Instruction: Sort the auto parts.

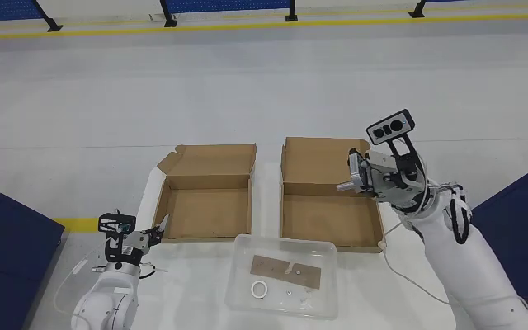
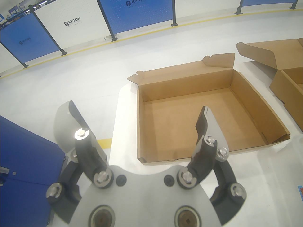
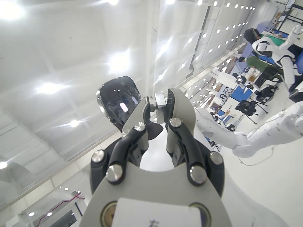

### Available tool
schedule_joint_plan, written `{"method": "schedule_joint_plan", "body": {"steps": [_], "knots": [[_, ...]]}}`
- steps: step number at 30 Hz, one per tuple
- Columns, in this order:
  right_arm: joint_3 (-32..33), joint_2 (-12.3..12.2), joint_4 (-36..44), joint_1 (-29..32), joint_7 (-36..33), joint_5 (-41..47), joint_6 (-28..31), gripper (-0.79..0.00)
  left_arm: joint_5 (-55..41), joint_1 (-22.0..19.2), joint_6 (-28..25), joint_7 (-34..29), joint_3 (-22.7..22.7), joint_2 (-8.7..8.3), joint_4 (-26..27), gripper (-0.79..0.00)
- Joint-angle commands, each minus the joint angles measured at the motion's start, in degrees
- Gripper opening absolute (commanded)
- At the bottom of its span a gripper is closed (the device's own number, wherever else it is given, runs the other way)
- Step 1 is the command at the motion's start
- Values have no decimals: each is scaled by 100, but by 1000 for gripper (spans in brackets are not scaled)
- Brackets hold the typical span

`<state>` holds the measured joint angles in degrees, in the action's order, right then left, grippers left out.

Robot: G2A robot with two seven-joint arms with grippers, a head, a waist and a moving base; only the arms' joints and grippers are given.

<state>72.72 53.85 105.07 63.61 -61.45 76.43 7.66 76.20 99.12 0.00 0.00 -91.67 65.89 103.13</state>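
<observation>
Right box (image 1: 330,221) lies under my right gripper (image 3: 157,102). Left box (image 2: 187,83) lies ahead of my left gripper (image 2: 138,109), whose fingers (image 2: 208,124) stand wide and empty. Tray (image 1: 241,276) sits between both grippers. Right fingers (image 3: 180,105) are narrow, pinching a metal part (image 3: 159,102) at their tips. Risk: the grip looks shallow, so tilting may drop the part outside the box.

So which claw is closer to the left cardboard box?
Left. The left claw sits open beside a corner of the left box; the right claw holds a small metal part above the other box.
</observation>
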Motion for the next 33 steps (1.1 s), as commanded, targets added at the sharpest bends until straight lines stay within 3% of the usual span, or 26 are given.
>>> {"method": "schedule_joint_plan", "body": {"steps": [1,21,33], "knots": [[13,24,4,12,-29,163,-23,-785,0,0,0,0,0,0,0,0],[200,228,104,110,-178,585,-300,-785,0,0,0,0,0,0,0,0],[506,250,165,178,-128,-496,-216,-785,0,0,0,0,0,0,0,0]]}}
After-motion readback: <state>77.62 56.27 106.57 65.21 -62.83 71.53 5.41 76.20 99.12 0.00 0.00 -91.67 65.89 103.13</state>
